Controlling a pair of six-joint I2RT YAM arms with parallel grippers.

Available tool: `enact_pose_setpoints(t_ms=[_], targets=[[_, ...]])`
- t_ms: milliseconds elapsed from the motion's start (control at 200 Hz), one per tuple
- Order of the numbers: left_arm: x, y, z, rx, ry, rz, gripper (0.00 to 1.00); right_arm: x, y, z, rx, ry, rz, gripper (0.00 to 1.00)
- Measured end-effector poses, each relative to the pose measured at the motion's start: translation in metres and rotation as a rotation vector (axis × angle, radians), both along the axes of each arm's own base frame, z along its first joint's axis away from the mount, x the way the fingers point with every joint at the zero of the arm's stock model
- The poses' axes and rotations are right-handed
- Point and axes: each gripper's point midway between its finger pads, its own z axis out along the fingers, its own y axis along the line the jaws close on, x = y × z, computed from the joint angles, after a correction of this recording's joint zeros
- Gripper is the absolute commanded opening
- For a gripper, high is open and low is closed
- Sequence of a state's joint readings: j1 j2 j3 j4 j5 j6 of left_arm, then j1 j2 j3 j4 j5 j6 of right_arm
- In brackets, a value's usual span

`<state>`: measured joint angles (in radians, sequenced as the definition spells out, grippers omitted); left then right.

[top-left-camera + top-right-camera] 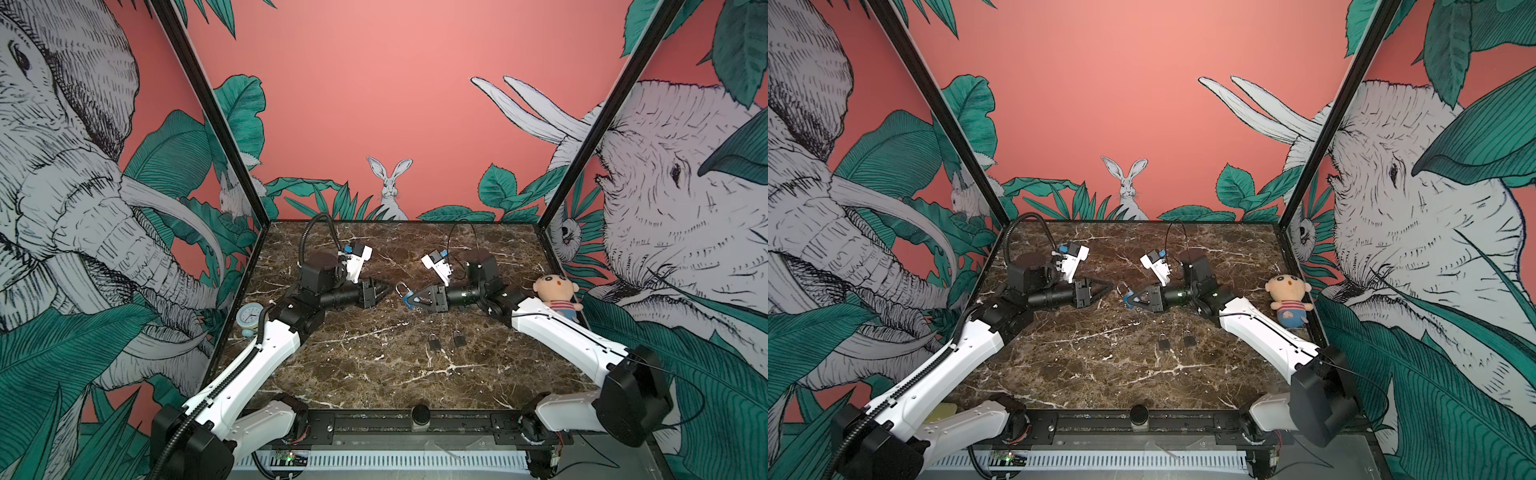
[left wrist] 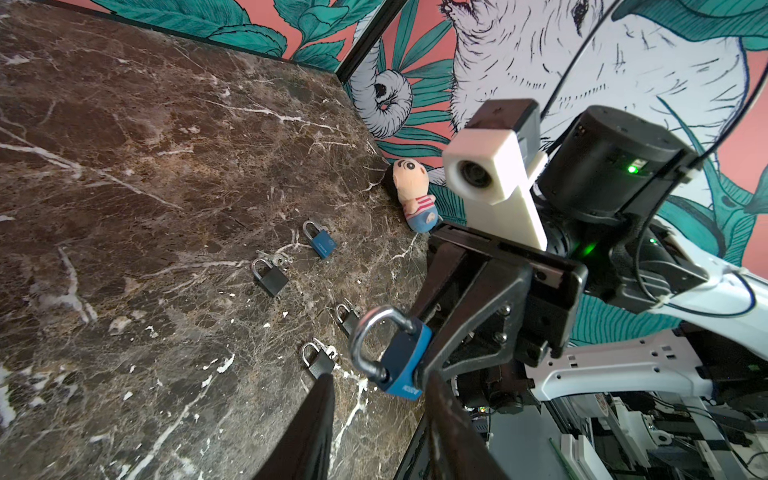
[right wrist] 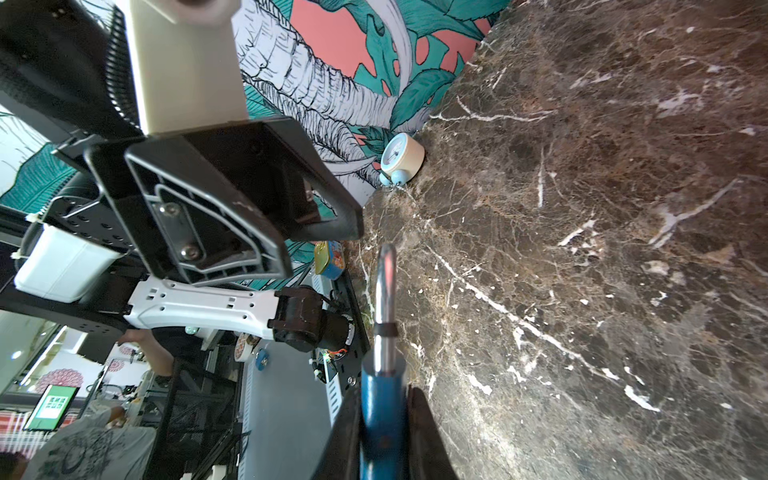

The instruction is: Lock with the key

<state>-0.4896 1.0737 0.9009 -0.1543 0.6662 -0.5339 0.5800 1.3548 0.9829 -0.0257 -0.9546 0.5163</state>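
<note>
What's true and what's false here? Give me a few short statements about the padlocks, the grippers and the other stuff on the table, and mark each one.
1. The right gripper is shut on a blue padlock. True.
2. The plush doll sits beside the clock. False: the doll is at the table's right edge and the clock is at its left edge.
3. The held padlock's shackle points toward the left gripper. True.
4. The held padlock is the only one in the scene. False: others lie loose on the marble, among them a black padlock and a smaller blue padlock.
</note>
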Motion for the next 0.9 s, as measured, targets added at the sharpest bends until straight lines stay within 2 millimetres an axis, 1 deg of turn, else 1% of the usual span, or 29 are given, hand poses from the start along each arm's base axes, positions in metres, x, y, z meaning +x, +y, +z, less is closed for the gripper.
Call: enact_pose_setpoints(t_ms=[100, 205, 315, 465, 590, 715, 900], targets=[[0.000, -0.001, 0.002, -0.011, -0.004, -0.013, 0.38, -0.003, 0.001, 0.006, 0.025, 0.012, 0.021, 0.00], [0.000, -0.002, 0.008, -0.035, -0.021, -0.028, 0.38, -0.006, 0.002, 0.010, 0.051, 0.018, 0.041, 0.00], [0.001, -0.003, 0.013, -0.061, -0.032, -0.042, 0.39, -0.008, 0.002, 0.007, 0.060, 0.041, 0.054, 0.00], [0.002, -0.005, 0.013, -0.082, -0.028, -0.060, 0.38, -0.010, 0.003, 0.005, 0.070, 0.066, 0.068, 0.00], [0.002, -0.009, 0.010, -0.090, -0.012, -0.085, 0.32, -0.010, 0.005, 0.008, 0.087, 0.070, 0.077, 0.00], [0.002, -0.012, 0.006, -0.090, 0.009, -0.099, 0.31, -0.011, 0.005, 0.012, 0.099, 0.073, 0.084, 0.00], [0.001, -0.012, 0.005, -0.099, 0.016, -0.112, 0.25, -0.011, 0.006, 0.015, 0.111, 0.072, 0.091, 0.00]])
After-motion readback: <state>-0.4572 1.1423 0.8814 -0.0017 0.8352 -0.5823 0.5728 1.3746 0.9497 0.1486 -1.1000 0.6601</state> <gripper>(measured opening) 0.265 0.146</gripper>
